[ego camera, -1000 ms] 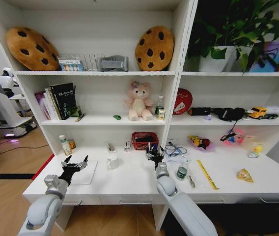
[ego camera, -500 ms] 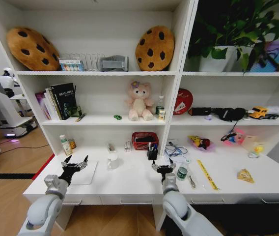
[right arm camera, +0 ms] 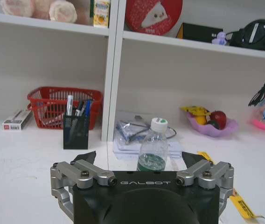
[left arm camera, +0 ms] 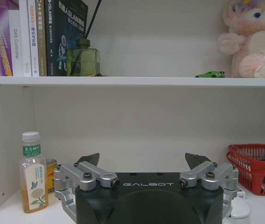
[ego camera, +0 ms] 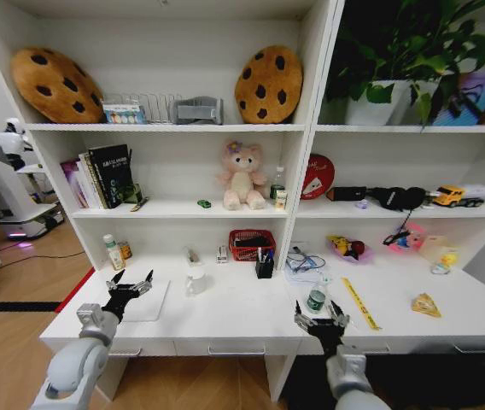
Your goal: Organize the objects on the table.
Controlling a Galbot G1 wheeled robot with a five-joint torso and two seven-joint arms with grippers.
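Desk state, listed left to right.

Left gripper [ego camera: 131, 285]: fingers spread, empty, poised above the laptop [ego camera: 147, 301] at the left end of the table [ego camera: 225, 320].
Cup [ego camera: 195, 278]: upright on the table, right of the laptop, not put away.
Pen holder [ego camera: 265, 265]: stands by the shelf divider with pens in it; this part looks settled.
Right gripper [ego camera: 320, 319]: raised above the table, fingers apart, holding nothing.
Bottle [ego camera: 316, 300]: upright just behind the right gripper, not yet picked up.
Ruler [ego camera: 360, 301]: flat on the table, right of the bottle, loose.
Toy car [ego camera: 204, 203]: on the middle shelf beside the teddy [ego camera: 242, 175].

Judgement: pens appear sorted; bottle, ruler, cup and laptop remain to be tidied, so the task is at an early-to-middle stage.

View differences: the right wrist view resolves individual pens in the pen holder [right arm camera: 76, 128] and the bottle [right arm camera: 153, 147] centred between its jaws. The left wrist view shows the toy car [left arm camera: 210, 74] at shelf level and a tea bottle [left arm camera: 33, 171] against the side panel.
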